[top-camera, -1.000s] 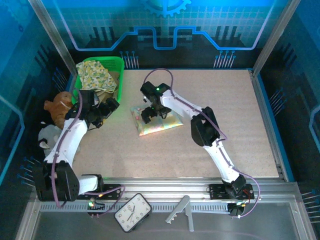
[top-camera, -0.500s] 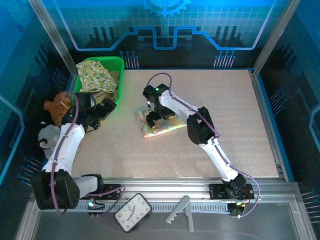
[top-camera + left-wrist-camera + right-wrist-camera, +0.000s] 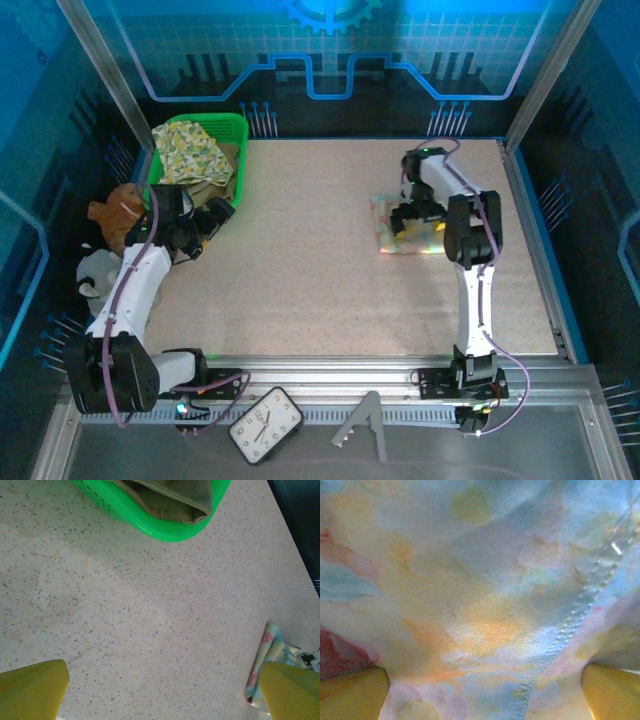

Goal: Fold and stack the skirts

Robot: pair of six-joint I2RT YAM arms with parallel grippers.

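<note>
The right claw (image 3: pixel 413 214) stands wide open, fingers pressed down onto the patchwork skirt (image 3: pixel 390 240), gripping nothing. The skirt lies folded on the right side of the bench (image 3: pixel 300 290), probably as the base of the stack. To leave it tidy, lift straight up so no finger snags a fold. The left claw (image 3: pixel 207 222) is open too and empty, just beside the basket (image 3: pixel 238 150), where the olive skirt (image 3: pixel 170 497) waits. Pinch one edge only.
</note>
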